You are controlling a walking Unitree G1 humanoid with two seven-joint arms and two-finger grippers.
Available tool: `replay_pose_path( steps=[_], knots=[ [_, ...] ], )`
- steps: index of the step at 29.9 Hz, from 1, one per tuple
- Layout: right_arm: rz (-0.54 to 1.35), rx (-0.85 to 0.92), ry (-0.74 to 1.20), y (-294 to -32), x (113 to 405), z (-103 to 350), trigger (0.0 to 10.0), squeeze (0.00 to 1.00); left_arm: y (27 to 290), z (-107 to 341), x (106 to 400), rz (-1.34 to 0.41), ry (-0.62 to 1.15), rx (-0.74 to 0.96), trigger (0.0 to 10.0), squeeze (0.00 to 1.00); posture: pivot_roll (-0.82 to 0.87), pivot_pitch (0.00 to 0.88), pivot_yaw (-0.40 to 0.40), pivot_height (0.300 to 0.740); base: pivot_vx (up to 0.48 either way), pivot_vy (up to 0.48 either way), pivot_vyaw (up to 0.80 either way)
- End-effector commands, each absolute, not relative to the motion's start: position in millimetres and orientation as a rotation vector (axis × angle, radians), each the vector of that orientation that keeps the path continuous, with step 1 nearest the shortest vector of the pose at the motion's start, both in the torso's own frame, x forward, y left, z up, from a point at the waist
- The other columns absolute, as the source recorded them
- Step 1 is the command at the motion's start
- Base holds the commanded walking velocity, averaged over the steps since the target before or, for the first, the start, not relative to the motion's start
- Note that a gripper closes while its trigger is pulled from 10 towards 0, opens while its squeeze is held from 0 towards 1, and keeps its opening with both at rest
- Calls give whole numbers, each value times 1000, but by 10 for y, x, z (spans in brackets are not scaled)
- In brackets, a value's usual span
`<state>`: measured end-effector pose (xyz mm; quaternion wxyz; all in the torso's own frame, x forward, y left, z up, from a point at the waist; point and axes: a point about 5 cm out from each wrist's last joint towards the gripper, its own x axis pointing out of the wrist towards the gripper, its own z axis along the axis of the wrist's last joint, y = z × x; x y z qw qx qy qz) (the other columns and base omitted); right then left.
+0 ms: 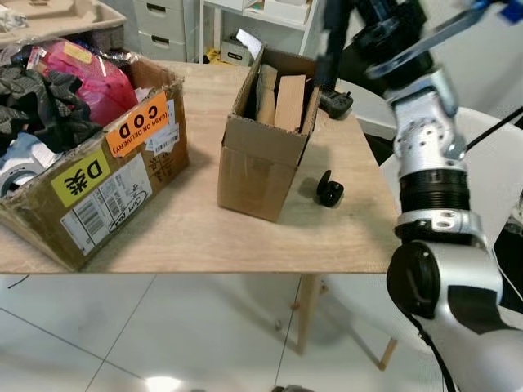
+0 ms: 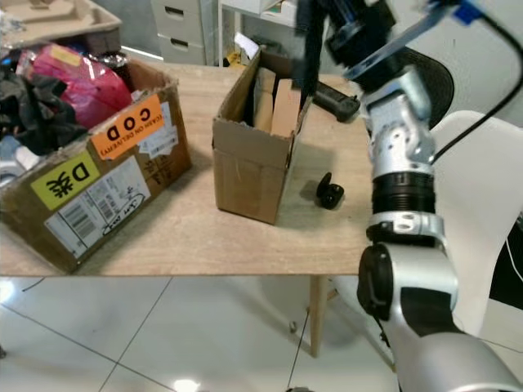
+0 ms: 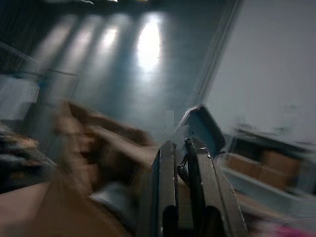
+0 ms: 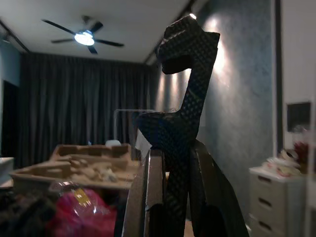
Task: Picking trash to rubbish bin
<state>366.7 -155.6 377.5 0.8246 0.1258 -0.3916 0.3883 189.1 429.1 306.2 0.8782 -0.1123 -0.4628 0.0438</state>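
Your right gripper is clamped on a dark, zigzag-shaped piece of trash, which stands up between its fingers. In the head views, the right arm reaches up along the right of the frame, with the gripper's body at top centre over the small open box. That box sits mid-table with cardboard pieces upright inside. A black earbud case lies just right of it. At left, a big box holds clutter. Your left gripper has its fingers nearly together, a blue object held between them.
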Motion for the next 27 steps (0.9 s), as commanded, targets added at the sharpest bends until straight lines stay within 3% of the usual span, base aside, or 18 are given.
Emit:
replay_pose_path(
  steps=[1,5,7,9,15,17,18,27],
  knots=[
    [791,250,-832,-1589,3653,3751,10000,0,4148,3082,1905,-47,-970,-242,10000,0,94,108,-68,740,0,0,0],
    [715,230,-790,-1661,3677,3696,10000,0,3967,3170,1851,-228,-1000,-259,10000,0,92,106,-66,740,0,0,0],
    [591,174,-730,-1773,3755,3641,10000,0,3700,3199,1834,-445,-971,-255,10000,0,91,106,-65,740,0,0,0],
    [562,155,-720,-1795,3772,3629,10000,0,3635,3195,1840,-490,-953,-252,10000,0,91,107,-65,740,0,0,0],
    [452,134,-677,-1913,3829,3632,10000,0,2864,3060,1932,-937,-667,-135,10000,0,88,111,-67,740,0,0,0],
    [446,135,-673,-1922,3835,3642,10000,0,2783,3034,1932,-985,-626,-118,10000,0,88,111,-67,740,0,0,0],
    [439,126,-660,-1927,3853,3672,10000,0,2605,3018,1932,-1083,-577,-95,10000,0,88,112,-68,740,0,0,0],
    [450,114,-643,-1869,3901,3776,10000,0,2186,2965,1908,-1294,-464,-61,10000,0,90,130,-61,740,0,0,0]
  ],
)
